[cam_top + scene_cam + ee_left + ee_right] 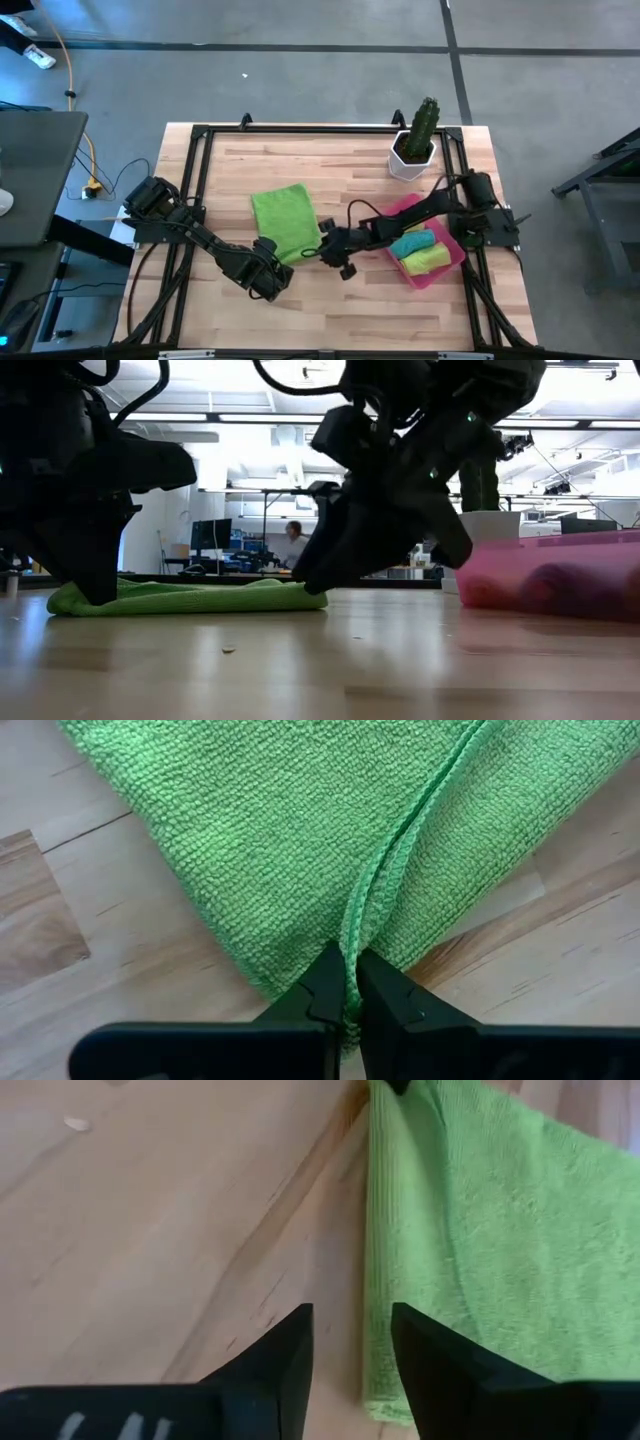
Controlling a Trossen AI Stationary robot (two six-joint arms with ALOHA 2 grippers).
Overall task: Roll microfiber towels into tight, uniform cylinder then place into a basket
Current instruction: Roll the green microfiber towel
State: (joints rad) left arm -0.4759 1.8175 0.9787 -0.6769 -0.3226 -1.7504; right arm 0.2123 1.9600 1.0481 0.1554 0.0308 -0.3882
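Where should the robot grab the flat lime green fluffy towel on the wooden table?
Best at a thin hemmed edge of the flat lime green microfiber towel, coming in low along the table. It lies flat, so only its edges offer something to pinch. The left gripper already pinches the near hem; the right gripper, open, sits at the other corner.

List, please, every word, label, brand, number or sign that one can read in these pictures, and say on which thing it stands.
None: no readable text on the green towel, the pink basket, the cactus pot or the arms.
The screens in the room behind, in the low view, are too small and blurred to read.
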